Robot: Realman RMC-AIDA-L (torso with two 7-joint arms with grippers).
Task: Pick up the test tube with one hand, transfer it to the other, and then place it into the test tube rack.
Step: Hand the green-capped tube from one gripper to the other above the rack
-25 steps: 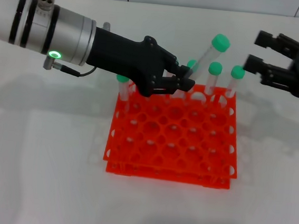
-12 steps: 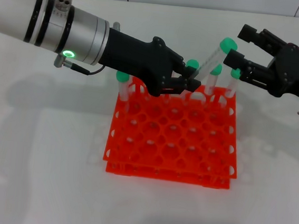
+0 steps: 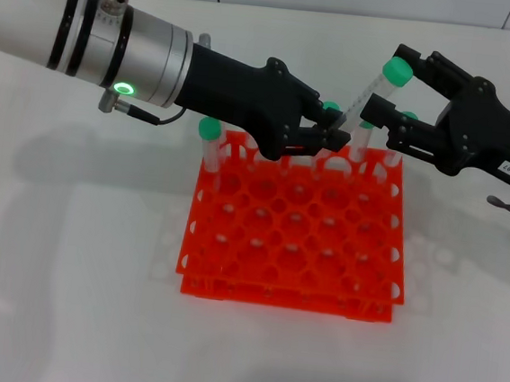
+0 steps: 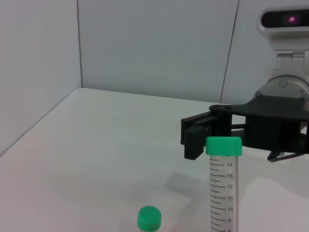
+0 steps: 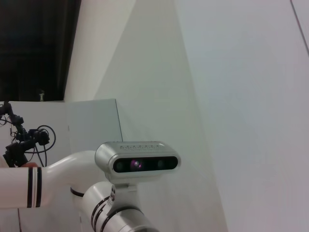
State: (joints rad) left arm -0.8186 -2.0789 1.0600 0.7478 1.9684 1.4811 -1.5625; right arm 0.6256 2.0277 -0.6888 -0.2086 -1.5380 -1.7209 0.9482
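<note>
We see the test tube (image 3: pixel 370 86) as a slim clear tube with a round green screw cap, tilted so that its cap leans toward the robot's right, above the far edge of the test tube rack (image 3: pixel 295 240). In the left wrist view the same tube (image 4: pixel 223 186) stands upright in the picture, with printed graduation marks and numbers down its clear wall. The left gripper (image 3: pixel 325 136) is clamped on the tube's lower part, its black fingers pinched together around it. The right gripper (image 3: pixel 393 91) (the one with the small white number label on its wrist) has come in from the right; its fingers are spread wide, one on each side of the tube's upper part near the cap, and we cannot tell whether either finger touches it.

The rack is bright orange-red, two perforated plates with a grid of round holes, resting on the white table (image 3: pixel 66 272). Other green-capped tubes stand in its far row: one at the far-left corner (image 3: pixel 210 146), and more partly hidden behind the grippers.

The right wrist view shows the left arm's wrist camera (image 5: pixel 137 162) and the wall.
</note>
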